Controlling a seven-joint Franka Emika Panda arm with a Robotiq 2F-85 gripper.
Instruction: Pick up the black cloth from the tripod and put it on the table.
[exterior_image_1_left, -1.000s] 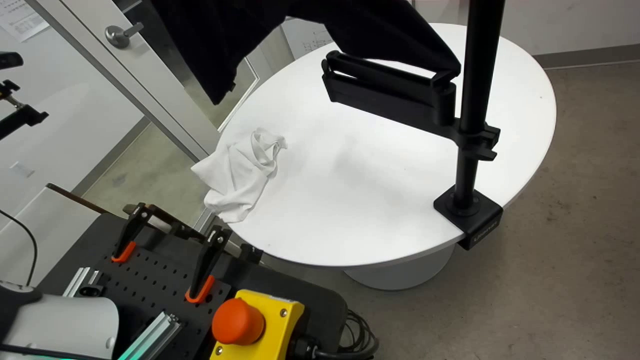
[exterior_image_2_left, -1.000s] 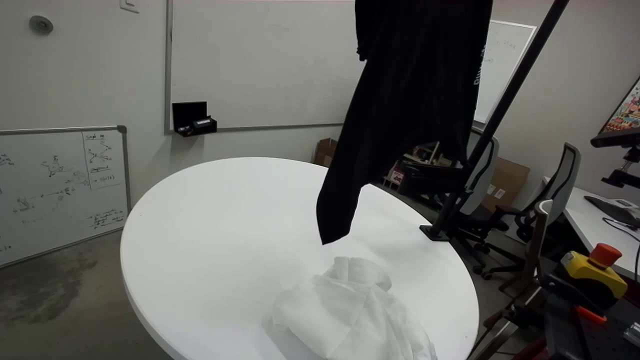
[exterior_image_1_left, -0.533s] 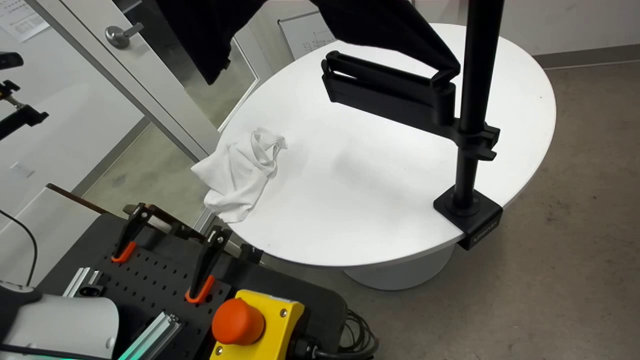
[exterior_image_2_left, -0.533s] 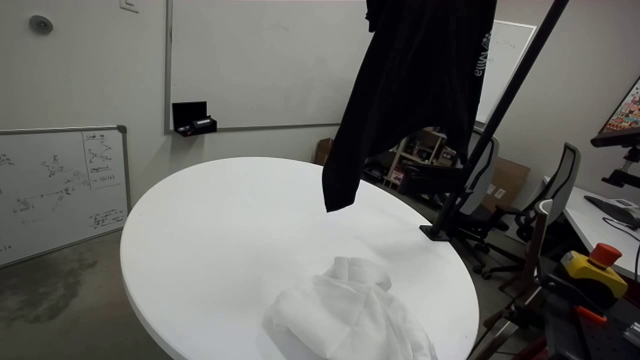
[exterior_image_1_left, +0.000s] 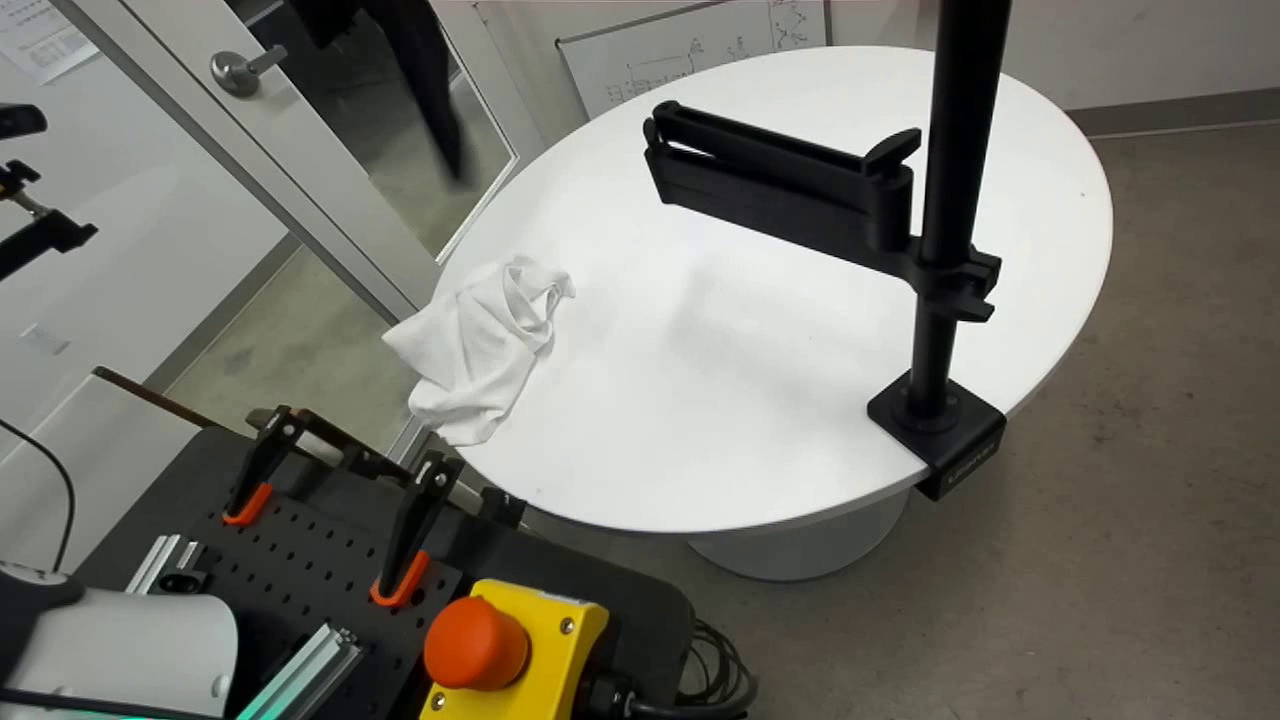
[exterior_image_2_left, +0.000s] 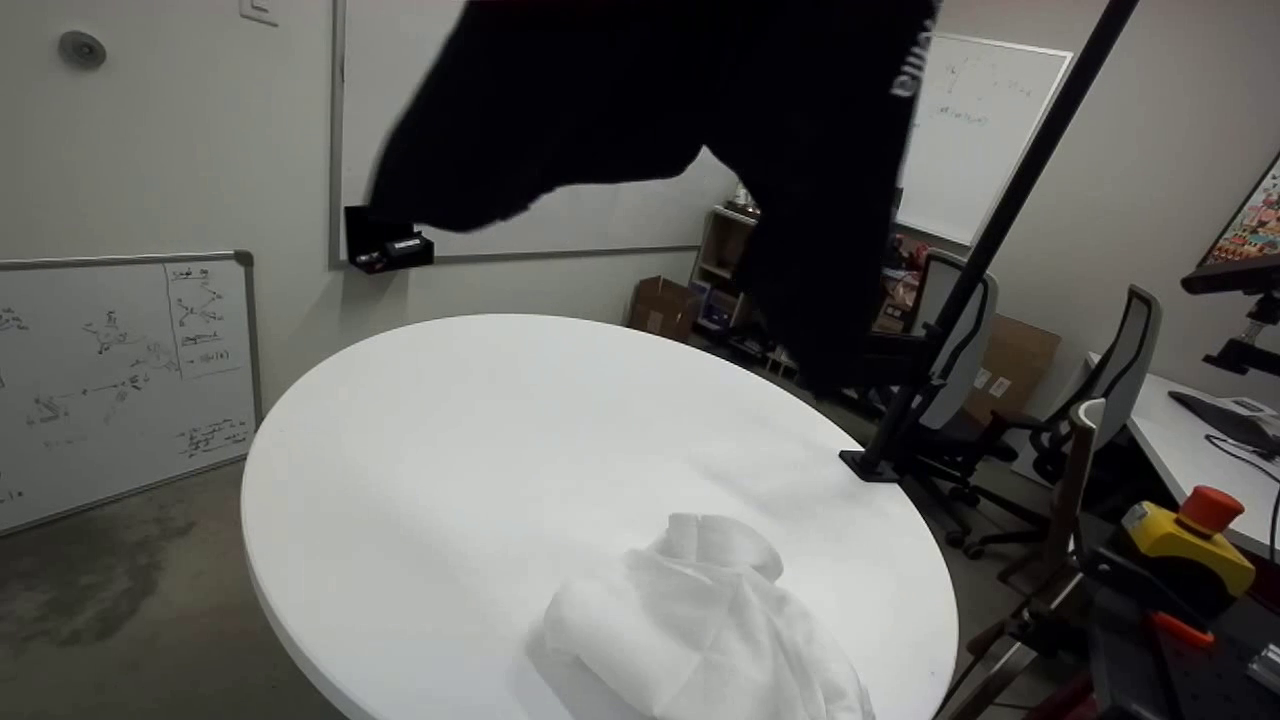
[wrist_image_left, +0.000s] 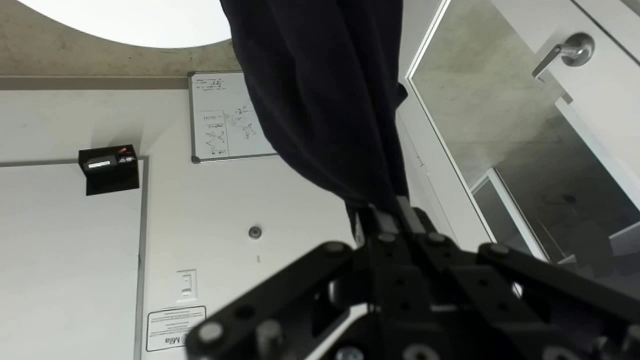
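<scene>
The black cloth (wrist_image_left: 330, 95) hangs from my gripper (wrist_image_left: 395, 212), whose fingertips are shut on it in the wrist view. In an exterior view only the cloth's lower ends (exterior_image_1_left: 415, 60) show at the top left. In an exterior view the cloth (exterior_image_2_left: 650, 110) spreads across the top, with white lettering on one side, above the table. The gripper is out of both exterior views. The black tripod-like stand (exterior_image_1_left: 950, 200) is clamped to the edge of the white round table (exterior_image_1_left: 720, 430); its folded side arm (exterior_image_1_left: 770, 190) has no cloth on it. The stand's pole (exterior_image_2_left: 1000, 230) also shows in an exterior view.
A crumpled white cloth (exterior_image_1_left: 485, 350) lies on the table near its edge, also in an exterior view (exterior_image_2_left: 700, 620). A yellow box with a red button (exterior_image_1_left: 520, 650) and clamps (exterior_image_1_left: 410, 530) sit on the dark robot bench. A glass door stands beside the table.
The black cloth has come off the stand's side arm, which it touched half a second ago. It has swung up and away, its lower end lifting and spreading; one end is blurred.
</scene>
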